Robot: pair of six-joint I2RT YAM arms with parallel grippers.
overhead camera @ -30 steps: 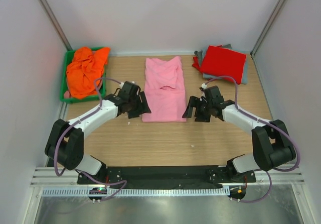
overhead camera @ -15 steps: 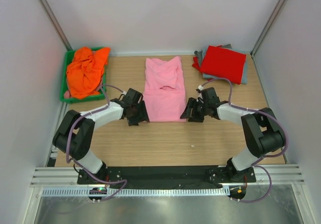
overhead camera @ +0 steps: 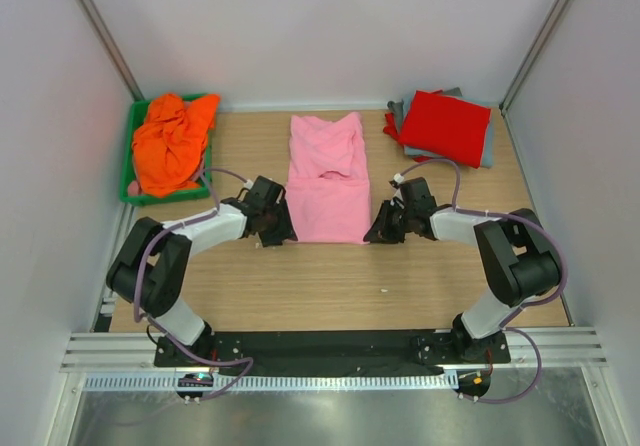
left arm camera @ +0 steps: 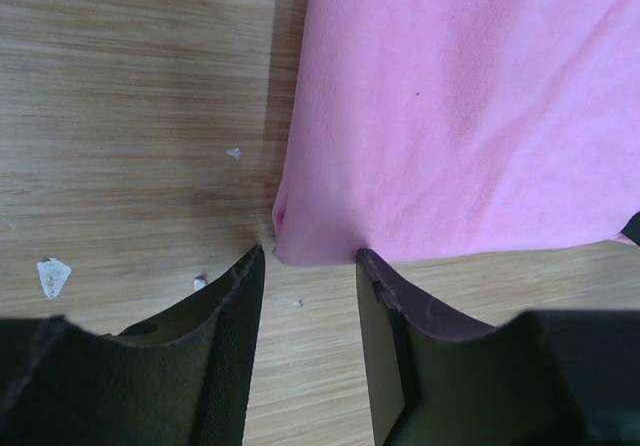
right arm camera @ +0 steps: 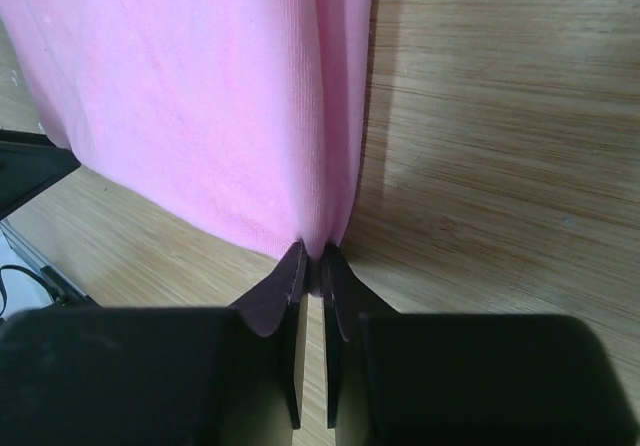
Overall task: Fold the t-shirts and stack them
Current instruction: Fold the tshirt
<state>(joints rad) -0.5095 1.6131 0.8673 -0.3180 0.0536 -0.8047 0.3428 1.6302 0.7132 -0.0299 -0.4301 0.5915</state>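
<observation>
Between the spread fingers of the left gripper (left arm camera: pixel 310 254) sits one near corner of the pink t-shirt (left arm camera: pixel 450 116), lying flat on the wooden table (left arm camera: pixel 130 116). At the other near corner, the right gripper (right arm camera: pixel 314 251) has its fingers pressed together, pinching the cloth's edge.

Bright even overhead light, sharp top view, soft shadow on the desk (right arm camera: pixel 480 86) at 3 o'clock of the pink t-shirt (right arm camera: pixel 200 86), right end effector (right arm camera: pixel 312 266) slightly defocused

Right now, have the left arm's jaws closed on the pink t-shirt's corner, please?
No, the left wrist view shows the left jaws standing apart either side of a corner of the pink t-shirt, with bare table between them.
</observation>
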